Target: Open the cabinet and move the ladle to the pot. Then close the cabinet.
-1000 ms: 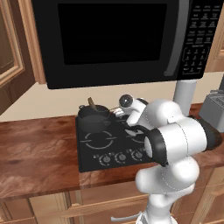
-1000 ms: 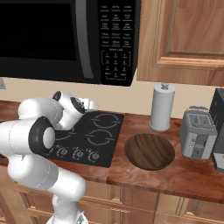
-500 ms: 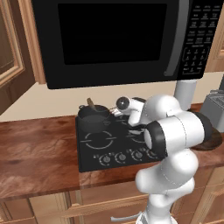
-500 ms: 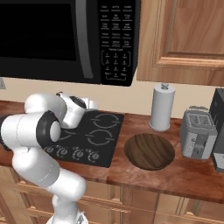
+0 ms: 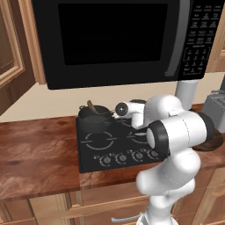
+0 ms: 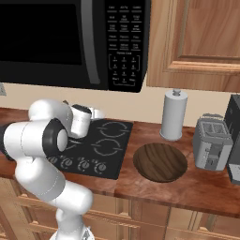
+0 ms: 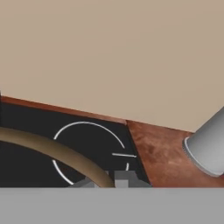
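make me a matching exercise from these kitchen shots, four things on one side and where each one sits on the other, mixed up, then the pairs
Things
1. small dark round pot
2. round dark wooden board
3. white paper towel roll
4. silver toaster

Places
A. upright at the wall, behind the wooden board
B. flat on the counter, just right of the black cooktop
C. on the cooktop's back left burner
D. on the counter, right of the wooden board

Pairs: 1-C, 2-B, 3-A, 4-D
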